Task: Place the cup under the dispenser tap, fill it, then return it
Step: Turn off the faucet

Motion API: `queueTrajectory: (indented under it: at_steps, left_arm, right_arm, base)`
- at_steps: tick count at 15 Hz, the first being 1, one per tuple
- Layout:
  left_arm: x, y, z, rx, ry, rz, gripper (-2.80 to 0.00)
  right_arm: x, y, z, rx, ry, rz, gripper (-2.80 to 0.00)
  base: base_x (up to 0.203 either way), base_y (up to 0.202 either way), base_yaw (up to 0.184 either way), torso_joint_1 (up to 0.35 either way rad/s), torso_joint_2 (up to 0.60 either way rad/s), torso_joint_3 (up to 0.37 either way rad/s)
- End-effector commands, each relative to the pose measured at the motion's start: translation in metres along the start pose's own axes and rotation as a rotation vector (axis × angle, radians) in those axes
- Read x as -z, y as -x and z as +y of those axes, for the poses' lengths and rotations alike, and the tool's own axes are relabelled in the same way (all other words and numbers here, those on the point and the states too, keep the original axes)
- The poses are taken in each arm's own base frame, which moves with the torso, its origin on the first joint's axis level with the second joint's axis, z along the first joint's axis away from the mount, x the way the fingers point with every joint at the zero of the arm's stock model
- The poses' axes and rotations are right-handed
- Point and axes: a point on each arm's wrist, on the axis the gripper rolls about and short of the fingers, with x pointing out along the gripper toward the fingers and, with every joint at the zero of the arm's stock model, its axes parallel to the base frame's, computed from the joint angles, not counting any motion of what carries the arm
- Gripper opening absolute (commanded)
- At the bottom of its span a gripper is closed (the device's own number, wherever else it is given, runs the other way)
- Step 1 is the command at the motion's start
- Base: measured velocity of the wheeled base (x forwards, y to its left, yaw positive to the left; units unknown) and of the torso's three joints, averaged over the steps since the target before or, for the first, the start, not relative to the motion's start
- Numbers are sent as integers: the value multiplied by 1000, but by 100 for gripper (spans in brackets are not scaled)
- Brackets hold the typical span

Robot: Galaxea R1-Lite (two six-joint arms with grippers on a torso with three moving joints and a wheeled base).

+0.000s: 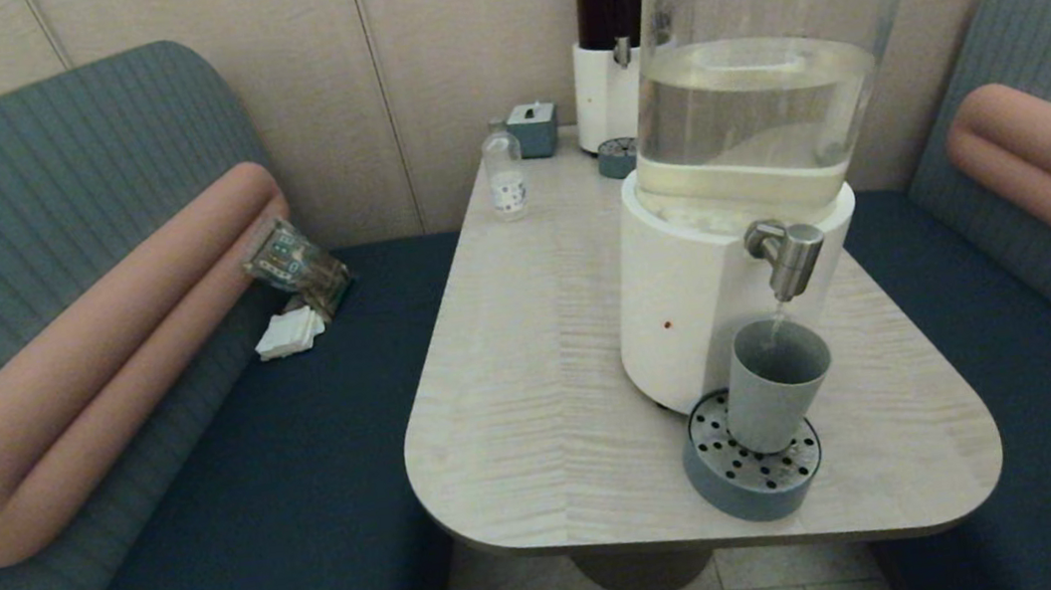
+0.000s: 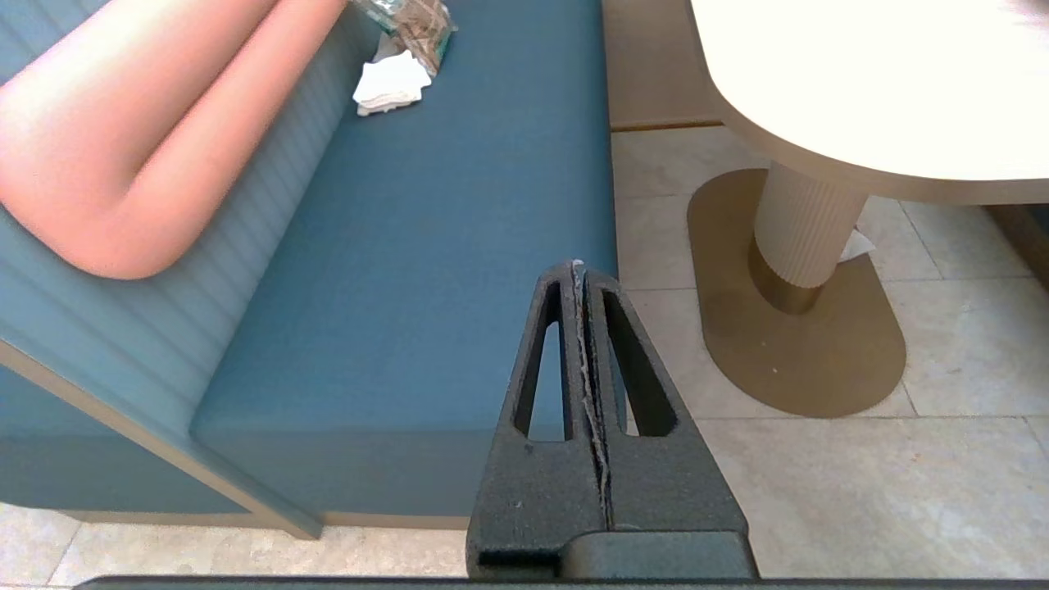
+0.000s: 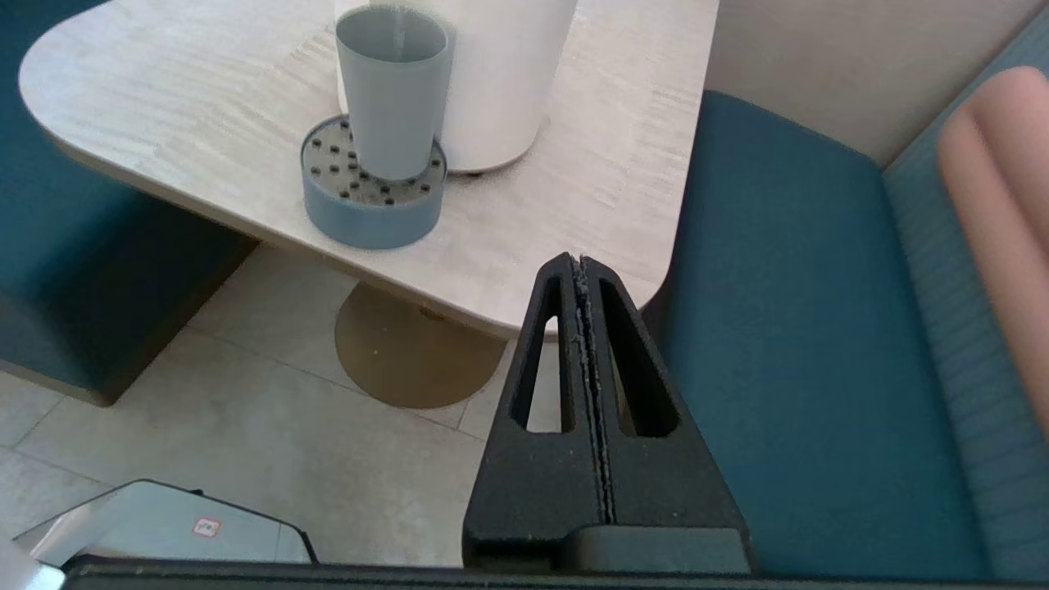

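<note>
The grey-blue cup (image 1: 775,383) stands upright on the round perforated drip tray (image 1: 755,482), directly under the brushed-steel dispenser tap (image 1: 789,256). A thin stream of liquid falls from the tap into the cup. The cup (image 3: 393,90) also shows in the right wrist view, on the tray (image 3: 370,215). Neither arm appears in the head view. My right gripper (image 3: 580,260) is shut and empty, low beside the table's near right edge. My left gripper (image 2: 577,265) is shut and empty, low over the left bench's front corner.
The large clear-tank dispenser (image 1: 747,137) stands on the pale wooden table (image 1: 534,364). At the table's back are a dark-liquid dispenser (image 1: 611,34), a small bottle (image 1: 505,173) and a small box (image 1: 533,128). Blue benches (image 1: 241,510) flank the table; a packet (image 1: 296,263) lies on the left one.
</note>
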Motion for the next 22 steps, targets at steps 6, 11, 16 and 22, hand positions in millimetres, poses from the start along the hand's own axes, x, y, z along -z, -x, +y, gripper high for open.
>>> queueTrajectory:
  at_steps: [6, 11, 16, 22]
  left_arm:
    - [0, 0, 0, 1, 0, 1, -280]
    - [0, 0, 0, 1, 0, 1, -280]
    - [0, 0, 0, 1, 0, 2, -280]
    - [0, 0, 0, -2, -7, 4, -280]
  right_arm:
    - [61, -14, 8, 217, 3, -196, -280]
    - [109, -41, 16, 205, -15, -116, -280]
    - [113, -42, 17, 150, -99, -104, -280]
    - [119, -42, 19, 130, -167, -25, -280]
  base:
    - [0, 0, 0, 0, 0, 0]
    - [0, 0, 0, 0, 0, 0]
    - [0, 0, 0, 0, 0, 0]
    - [0, 0, 0, 0, 0, 0]
